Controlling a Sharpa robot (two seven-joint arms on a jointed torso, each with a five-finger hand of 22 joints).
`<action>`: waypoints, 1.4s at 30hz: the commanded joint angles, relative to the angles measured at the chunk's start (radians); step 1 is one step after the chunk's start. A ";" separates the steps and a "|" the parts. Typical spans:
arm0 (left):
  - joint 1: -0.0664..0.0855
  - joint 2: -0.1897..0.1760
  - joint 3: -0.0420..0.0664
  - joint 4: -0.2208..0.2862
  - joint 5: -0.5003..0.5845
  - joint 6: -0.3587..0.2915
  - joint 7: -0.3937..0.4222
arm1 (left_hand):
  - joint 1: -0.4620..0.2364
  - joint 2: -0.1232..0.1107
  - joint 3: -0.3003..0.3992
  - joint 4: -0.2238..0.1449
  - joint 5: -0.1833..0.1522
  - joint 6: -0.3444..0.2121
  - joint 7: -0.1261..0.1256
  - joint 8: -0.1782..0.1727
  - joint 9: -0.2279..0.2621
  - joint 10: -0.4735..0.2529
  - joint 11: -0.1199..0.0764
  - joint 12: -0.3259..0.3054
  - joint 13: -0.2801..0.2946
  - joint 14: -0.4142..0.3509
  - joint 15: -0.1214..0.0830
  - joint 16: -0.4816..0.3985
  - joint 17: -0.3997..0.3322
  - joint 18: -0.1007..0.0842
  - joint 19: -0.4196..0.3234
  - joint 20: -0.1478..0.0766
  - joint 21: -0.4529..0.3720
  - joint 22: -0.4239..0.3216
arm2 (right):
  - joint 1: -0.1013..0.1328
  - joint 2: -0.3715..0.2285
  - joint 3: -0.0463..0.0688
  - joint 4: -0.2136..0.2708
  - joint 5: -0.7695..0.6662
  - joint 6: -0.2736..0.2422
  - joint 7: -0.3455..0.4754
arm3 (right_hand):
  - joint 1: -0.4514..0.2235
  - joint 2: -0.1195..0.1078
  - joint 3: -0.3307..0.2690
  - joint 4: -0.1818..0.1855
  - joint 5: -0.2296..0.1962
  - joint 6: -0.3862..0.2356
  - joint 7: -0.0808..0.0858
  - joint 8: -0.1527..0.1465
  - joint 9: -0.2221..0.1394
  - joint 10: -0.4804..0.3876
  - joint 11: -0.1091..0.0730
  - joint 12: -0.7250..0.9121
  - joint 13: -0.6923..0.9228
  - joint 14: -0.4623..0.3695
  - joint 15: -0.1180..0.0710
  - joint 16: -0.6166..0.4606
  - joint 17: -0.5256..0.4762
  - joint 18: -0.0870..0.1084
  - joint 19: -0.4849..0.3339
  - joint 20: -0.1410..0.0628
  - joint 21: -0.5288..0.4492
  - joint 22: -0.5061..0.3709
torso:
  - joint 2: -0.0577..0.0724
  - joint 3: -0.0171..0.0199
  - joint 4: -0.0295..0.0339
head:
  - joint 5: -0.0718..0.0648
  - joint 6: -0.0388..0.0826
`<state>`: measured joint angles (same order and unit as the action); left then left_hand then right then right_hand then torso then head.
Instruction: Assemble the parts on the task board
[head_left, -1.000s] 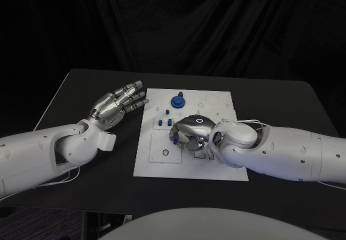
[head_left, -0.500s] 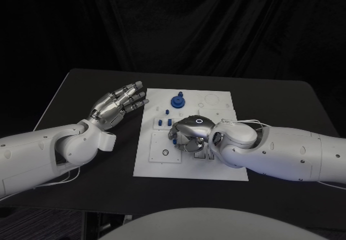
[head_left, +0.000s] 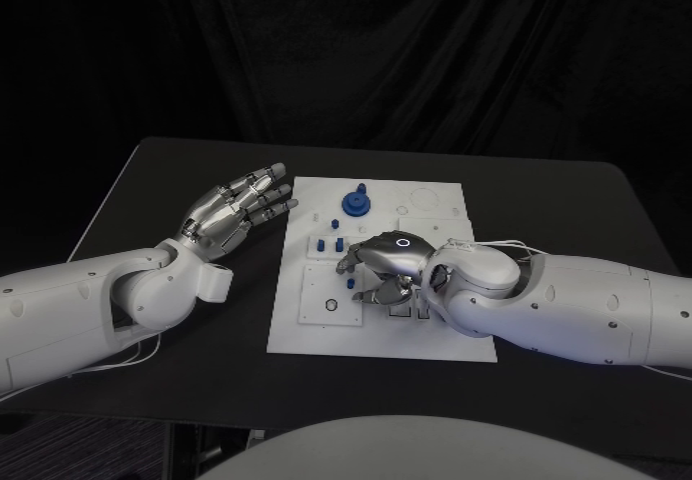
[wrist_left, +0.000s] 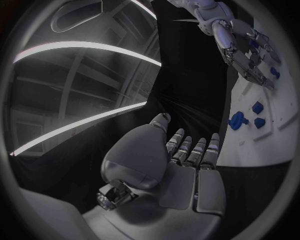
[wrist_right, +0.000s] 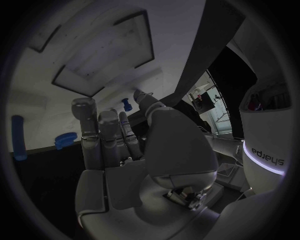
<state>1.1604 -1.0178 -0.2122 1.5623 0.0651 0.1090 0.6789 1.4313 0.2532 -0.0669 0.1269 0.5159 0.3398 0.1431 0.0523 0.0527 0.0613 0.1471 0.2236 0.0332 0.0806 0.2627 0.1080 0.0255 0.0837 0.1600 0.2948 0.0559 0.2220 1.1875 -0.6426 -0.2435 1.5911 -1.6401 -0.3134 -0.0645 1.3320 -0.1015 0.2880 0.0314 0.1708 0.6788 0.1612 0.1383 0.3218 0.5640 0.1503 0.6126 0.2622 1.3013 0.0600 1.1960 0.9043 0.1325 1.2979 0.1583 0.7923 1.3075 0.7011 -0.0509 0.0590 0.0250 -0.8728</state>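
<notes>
A: Starting at the left of the task board (head_left: 433, 340): left robot hand (head_left: 235, 208) hovering over the bare bench (head_left: 173, 190) just beside the board's left edge, fingers apart and straight, holding nothing.

B: Agreeing from the left wrist view, too: palm sideways and empty (wrist_left: 187, 160), fingers fanning out toward the board (wrist_left: 275, 125).

A: Moving onto the task board now. Sitting near the far edge, a round blue part with a knob (head_left: 355, 204), upright. Nearer than that, toward the left side of the board, a few small blue parts (head_left: 329, 243) lying close together. Also a small dark ring (head_left: 330, 305) resting in the raised square panel at the near left.

B: And the right robot hand (head_left: 382, 268)?

A: Hanging low over the middle of the task board, just right of those small blue parts, fingers curling in and down toward the surface. Not pinching anything; cannot tell whether touching the board.

B: Checking the right wrist view: fingers (wrist_right: 103, 132) bunching together and pointing at the white board (wrist_right: 112, 50), with a small blue part (wrist_right: 127, 105) showing just past the fingertips. Not touching. Two more blue parts, a long one (wrist_right: 19, 137) and a short one (wrist_right: 65, 140), lying to the side of the fingers.

A: Finishing at the right of the task board: white right arm (head_left: 577, 305) stretching across the board's near right corner and the bench beyond.
</notes>
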 joint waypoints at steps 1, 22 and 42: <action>-0.002 0.000 0.001 0.002 0.003 0.013 0.017 | -0.007 0.003 0.007 0.000 -0.001 0.006 0.000 0.004 0.001 0.000 -0.008 0.003 0.001 0.000 0.004 0.007 0.001 -0.012 0.005 0.000 0.002 -0.002 | -0.002 -0.015 0.001 0.014 0.006 -0.028 -0.008 | 0.012 0.000 -0.007 0.000 0.008 0.002 0.007 -0.007 -0.004 -0.008 -0.001 -0.002 -0.002 -0.010 0.002 -0.005 -0.003 0.010 -0.006 0.001 -0.008 0.055 | -0.001 0.0002 -0.0003 | 0.002 0.000; -0.003 -0.006 0.001 0.008 0.003 -0.001 0.032 | -0.007 0.002 0.009 -0.001 -0.001 0.008 0.000 0.006 0.002 0.000 -0.008 0.005 0.001 0.000 0.004 0.007 0.001 -0.013 0.004 0.000 0.002 -0.004 | 0.165 -0.230 -0.004 0.095 0.131 0.036 -0.110 | 0.078 0.024 0.000 -0.033 0.163 0.079 0.039 -0.008 -0.056 -0.032 0.009 -0.058 -0.073 0.026 0.006 0.041 0.047 -0.001 0.034 0.004 0.058 0.081 | -0.001 -0.0041 -0.0016 | -0.011 0.000; -0.006 -0.007 0.001 0.005 0.003 0.003 0.030 | -0.008 -0.006 0.017 -0.006 0.003 -0.007 -0.019 0.004 -0.001 0.002 0.006 0.008 0.002 -0.005 0.001 0.005 0.001 -0.011 -0.005 -0.001 -0.003 -0.014 | 0.093 -0.238 -0.004 0.032 0.131 0.017 -0.092 | 0.057 0.036 -0.051 0.019 0.067 0.091 -0.007 -0.027 -0.122 0.089 -0.004 -0.072 -0.142 0.027 -0.001 0.037 0.033 0.000 0.041 0.001 0.058 0.084 | 0.001 -0.0002 -0.0010 | -0.007 0.000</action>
<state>1.1562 -1.0256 -0.2124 1.5661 0.0654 0.1063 0.6794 1.4273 0.2491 -0.0545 0.1200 0.5159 0.3342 0.1301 0.0521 0.0533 0.0613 0.1471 0.2284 0.0341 0.0807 0.2627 0.1120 0.0255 0.0838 0.1599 0.2947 0.0559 0.2081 1.2825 -0.8819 -0.2488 1.6241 -1.5093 -0.2841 -0.1522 1.3826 -0.0723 0.2415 0.0482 0.2355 0.7630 0.1557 0.1056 0.2005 0.6471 0.1460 0.5353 0.1210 1.3270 0.0608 1.2290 0.9354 0.1325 1.3332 0.1592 0.8449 1.3074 0.7028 -0.0497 0.0587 0.0171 -0.8725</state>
